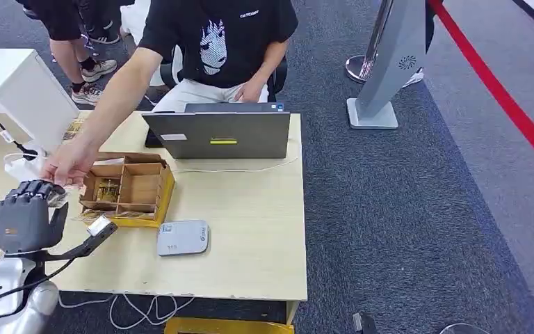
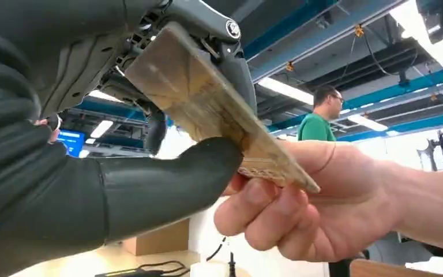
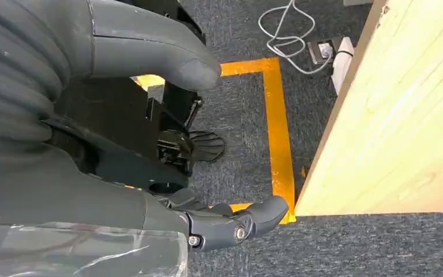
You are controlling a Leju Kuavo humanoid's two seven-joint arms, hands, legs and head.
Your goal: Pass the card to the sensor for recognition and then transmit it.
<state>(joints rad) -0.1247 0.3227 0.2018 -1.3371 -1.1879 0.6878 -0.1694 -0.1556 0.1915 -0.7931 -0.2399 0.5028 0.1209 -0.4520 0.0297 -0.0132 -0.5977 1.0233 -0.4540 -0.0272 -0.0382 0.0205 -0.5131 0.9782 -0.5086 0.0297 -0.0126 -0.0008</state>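
Silver arm [image 1: 14, 292], grey ribbed cover, dark fingers [image 1: 31, 189]

left robot hand [image 1: 24, 217] is raised, thumb pinching a card [image 2: 207, 109]; right robot hand [image 3: 150, 144] hangs down, fingers apart, holding nothing

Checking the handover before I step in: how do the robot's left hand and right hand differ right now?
The left hand is raised above the table; the right hand hangs low over carpet by the table's edge. The left hand pinches a card between thumb and fingers; the right hand holds nothing, fingers apart. A person's hand grips the far end of the left hand's card; nobody is near the right hand. Both share dark grey fingers and ribbed covers.
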